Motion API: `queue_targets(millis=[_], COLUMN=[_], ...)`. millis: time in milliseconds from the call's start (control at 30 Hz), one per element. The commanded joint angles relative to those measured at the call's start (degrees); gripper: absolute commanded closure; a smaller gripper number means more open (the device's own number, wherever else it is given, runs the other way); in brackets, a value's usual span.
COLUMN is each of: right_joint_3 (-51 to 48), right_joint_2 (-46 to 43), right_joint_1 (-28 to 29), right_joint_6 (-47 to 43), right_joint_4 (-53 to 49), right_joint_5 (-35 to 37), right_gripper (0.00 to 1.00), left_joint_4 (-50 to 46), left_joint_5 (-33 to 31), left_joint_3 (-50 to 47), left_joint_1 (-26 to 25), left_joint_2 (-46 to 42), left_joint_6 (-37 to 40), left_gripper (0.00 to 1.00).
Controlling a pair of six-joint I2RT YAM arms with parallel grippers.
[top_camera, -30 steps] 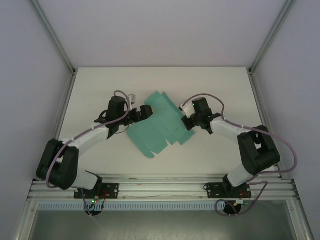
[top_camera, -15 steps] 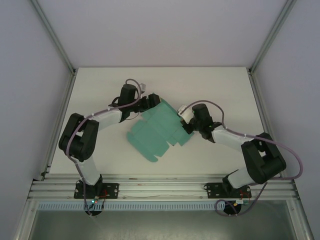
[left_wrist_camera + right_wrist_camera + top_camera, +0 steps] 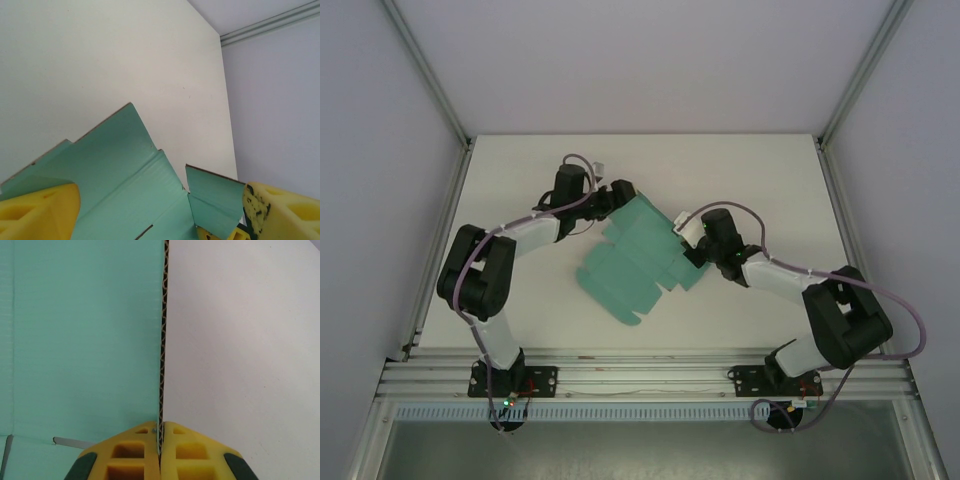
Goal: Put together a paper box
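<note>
— On the counter [image 3: 750, 170], midway between the 2 arms: paper box [image 3: 635, 265], teal card, lying mostly open as a die-cut sheet, with 1 panel at its right side apparently stood up on edge. Pincer states?
— Right pincer [image 3: 687, 240]: clamped on that raised panel. Wrist view shows its fingers [image 3: 130, 452] pressed together on the fluted edge, card upright between them. Left pincer [image 3: 617, 193]: at the sheet's far-left corner, fingers [image 3: 40, 212] wide apart, a flap lying between them, no contact I can confirm.
— Handling estimate?
— Light. Corrugated, so stiff across a panel, but it should hinge freely at each crease. Judged easy to slide on the counter and easy to dent if pinched hard. Surface looks smooth, so a shallow grip may slip.
— Where to take hold?
— Near a panel's free edge, pads flat on both faces, well clear of creases and slots. 1 pincer anchors a wall; the other should take the flap near its tip, not close beside the fold line it must bend
</note>
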Motion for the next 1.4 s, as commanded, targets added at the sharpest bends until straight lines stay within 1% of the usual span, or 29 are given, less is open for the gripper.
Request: queue_targets(millis=[0, 67, 133, 200, 267, 400, 500, 567, 633, 700, 733, 867, 1000, 1100, 1267, 1333, 1367], right_joint_3=[-0.79, -0.68, -0.6, -0.59, -0.66, -0.68, -0.68, -0.51, -0.4, -0.42, -0.42, 0.05, 0.02, 0.55, 0.53, 0.79, 0.94], right_joint_2=[-1.61, -1.85, -2.02, -1.99, -1.97, -1.81, -1.97, -1.95, -2.07, -2.42, -2.51, -2.78, -3.39, -3.13, -2.75, -2.56, -2.45], right_joint_1=[0.59, 0.91, 1.12, 1.07, 1.09, 1.13, 1.06, 1.11, 1.07, 1.09, 1.13, 1.2, 1.15, 1.15, 1.18, 1.2, 1.31], right_joint_6=[-1.27, -1.47, -1.75, -1.74, -1.71, -1.12, -0.77, -0.43, 0.05, 0.48, 0.63, 1.66, 1.95, 2.18, 1.84, 1.22, 0.96], right_joint_4=[0.76, 0.48, 0.38, 0.41, 0.32, 0.21, 0.38, 0.5, 0.83, 1.42, 1.58, 2.01, 3.19, 2.87, 3.48, 2.77, 2.3], right_joint_5=[1.23, 1.39, 1.63, 2.37, 2.78, 2.86, 3.34, 3.55, 3.48, 3.72, 3.94, 5.48, 5.33, 4.67, 3.22, 2.79, 2.69], right_gripper=[1.0, 1.0, 1.0, 1.0, 1.0, 1.0, 1.0, 1.0, 1.0, 1.0, 1.0, 1.0, 1.0, 1.0, 1.0, 1.0, 1.0], left_joint_4=[0.66, -3.76, -5.87, -4.88, -3.34, -2.64, -2.78, -4.03, -6.3, -7.96, -8.12, -9.64, -13.56, -13.96, -14.29, -13.41, -13.23], left_joint_5=[0.9, 0.56, 0.35, 1.04, 1.54, 2.39, 3.01, 3.17, 2.96, 3.11, 3.2, 2.89, 1.09, 0.91, 0.58, 1.15, 0.94], left_joint_3=[1.82, 4.23, 5.54, 5.31, 4.83, 5.26, 5.91, 6.93, 8.08, 8.52, 8.27, 6.59, 5.25, 4.08, 5.04, 5.81, 6.26], left_joint_1=[-0.03, -0.43, -0.62, -0.55, -0.53, -0.5, -0.51, -0.72, -1.16, -1.68, -1.87, -2.83, -4.38, -5.58, -7.34, -7.9, -8.2], left_joint_2=[0.02, 1.03, 1.84, 1.81, 1.47, 0.76, 0.58, 0.97, 1.66, 2.29, 2.38, 1.59, 0.19, -0.64, 0.26, 0.99, 1.39], left_joint_6=[0.26, 2.44, 3.25, 3.07, 2.22, 2.04, 2.11, 2.57, 3.64, 4.62, 4.83, 6.98, 10.75, 12.2, 13.02, 12.93, 12.6], left_gripper=[0.16, 0.16, 0.16, 0.16, 0.14, 0.03, 0.03, 0.14, 0.31, 0.44, 0.49, 0.56, 0.72, 0.73, 0.72, 0.64, 0.63])
